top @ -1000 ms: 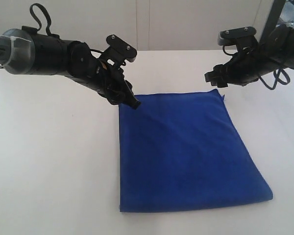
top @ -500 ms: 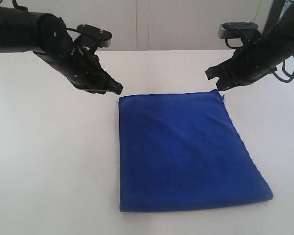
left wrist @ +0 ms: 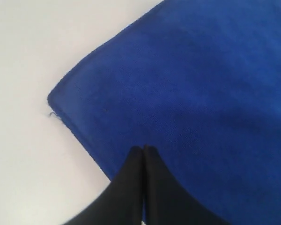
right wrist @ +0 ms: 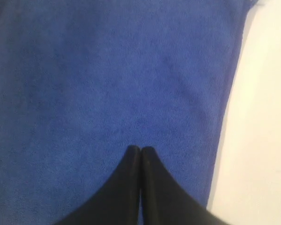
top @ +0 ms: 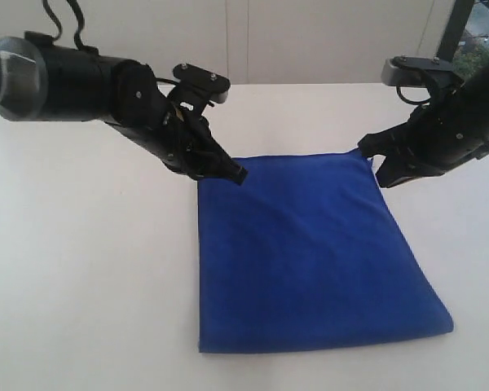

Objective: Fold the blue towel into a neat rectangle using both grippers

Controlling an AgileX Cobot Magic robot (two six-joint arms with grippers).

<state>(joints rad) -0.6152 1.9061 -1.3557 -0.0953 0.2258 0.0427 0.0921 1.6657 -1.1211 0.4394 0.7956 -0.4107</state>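
The blue towel (top: 310, 252) lies flat on the white table (top: 90, 285), its far edge running between the two arms. The left gripper (left wrist: 144, 149) is over the far left corner, fingers pressed tight together with nothing between them, near a small loose thread (left wrist: 51, 114) at the corner. Across the way, the right gripper (right wrist: 140, 149) is over the far right corner, fingers likewise closed tip to tip; whether either tip touches the cloth, I cannot tell.

one blue towel (top: 310, 252), two end effectors (top: 238, 173) (top: 383, 179), two black arms (top: 81, 77) (top: 464, 122), one white table (top: 81, 285)
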